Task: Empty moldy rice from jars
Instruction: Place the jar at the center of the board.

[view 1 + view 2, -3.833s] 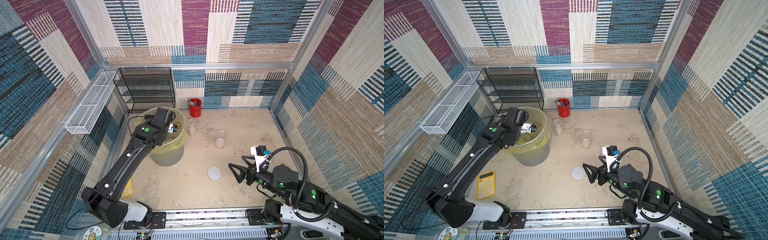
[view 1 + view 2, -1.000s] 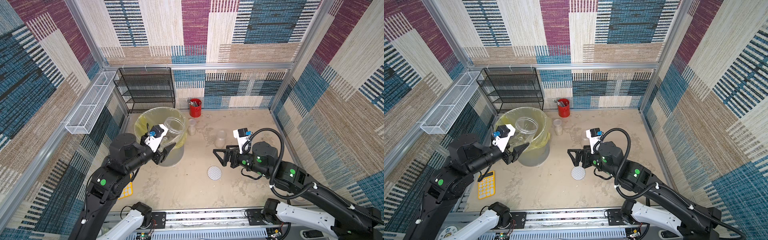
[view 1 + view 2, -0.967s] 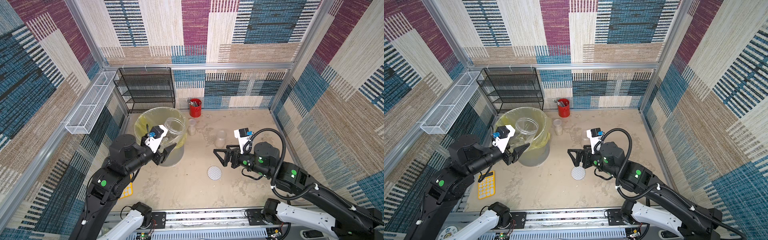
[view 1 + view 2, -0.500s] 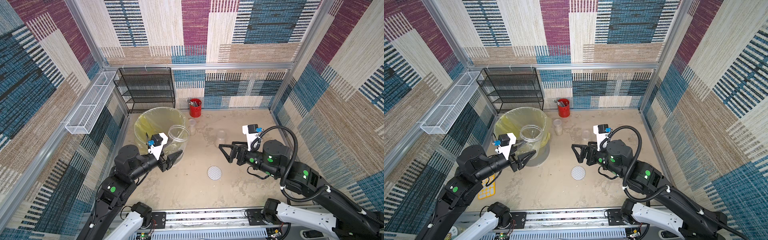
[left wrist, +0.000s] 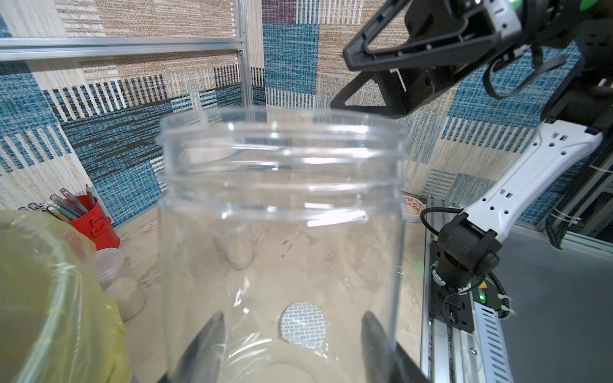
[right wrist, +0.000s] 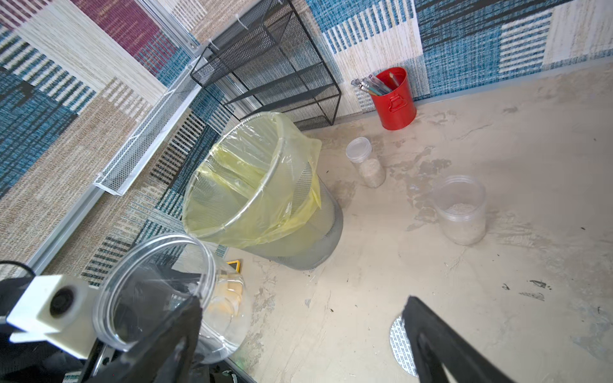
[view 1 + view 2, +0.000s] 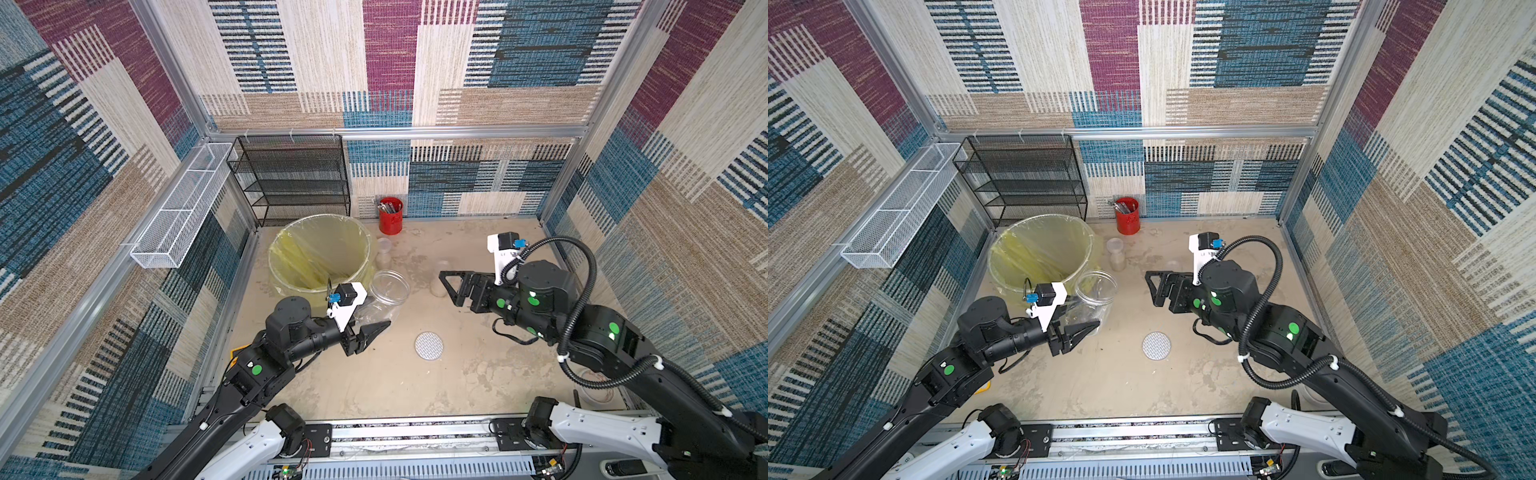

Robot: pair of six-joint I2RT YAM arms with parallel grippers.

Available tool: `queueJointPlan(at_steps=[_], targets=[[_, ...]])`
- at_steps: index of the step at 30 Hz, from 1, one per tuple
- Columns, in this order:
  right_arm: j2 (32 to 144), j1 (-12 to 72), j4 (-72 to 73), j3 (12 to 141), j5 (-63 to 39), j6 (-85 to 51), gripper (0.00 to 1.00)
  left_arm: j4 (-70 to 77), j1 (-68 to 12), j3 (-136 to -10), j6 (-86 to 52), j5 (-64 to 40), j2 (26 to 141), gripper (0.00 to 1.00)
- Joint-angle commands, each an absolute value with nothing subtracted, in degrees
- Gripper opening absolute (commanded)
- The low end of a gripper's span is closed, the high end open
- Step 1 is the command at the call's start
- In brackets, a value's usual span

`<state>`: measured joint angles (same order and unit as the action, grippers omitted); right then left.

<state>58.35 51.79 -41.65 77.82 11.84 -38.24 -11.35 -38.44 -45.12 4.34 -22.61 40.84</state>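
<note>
Two claws, and only one is free. Your left claw [image 7: 370, 330] is clamped on the lower body of the large jar [image 7: 384, 295]. That jar looks empty, with its mouth up and somewhat tilted, just beside the lined bin [image 7: 320, 218]. Your right claw [image 6: 298, 311] hangs above the tabletop [image 7: 374, 386] with its jaws spread wide and nothing between them.

Working outward from its tips, the nearest rice is in the open small jar [image 6: 461, 212]. This jar stands upright, long axis vertical, just past the tips and below them, with the moldy rice [image 6: 462, 228] filling its lower part. Farther out, near the red cup [image 6: 396, 99], stands the lidded small jar [image 6: 366, 162], also part full.

Your right arm is plainly the nearer one to the open jar. I judge that its next reach is instead to the large jar in your left claw: keep the jaws level and close them across that jar's wall.
</note>
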Motion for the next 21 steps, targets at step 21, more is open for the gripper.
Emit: queueJointPlan(at_steps=[21], targets=[[77.5,48.2,-54.8,91.9,-9.7,-28.9,0.77,-1.2,-42.5,-40.3,11.9,-16.3,44.3,0.11]])
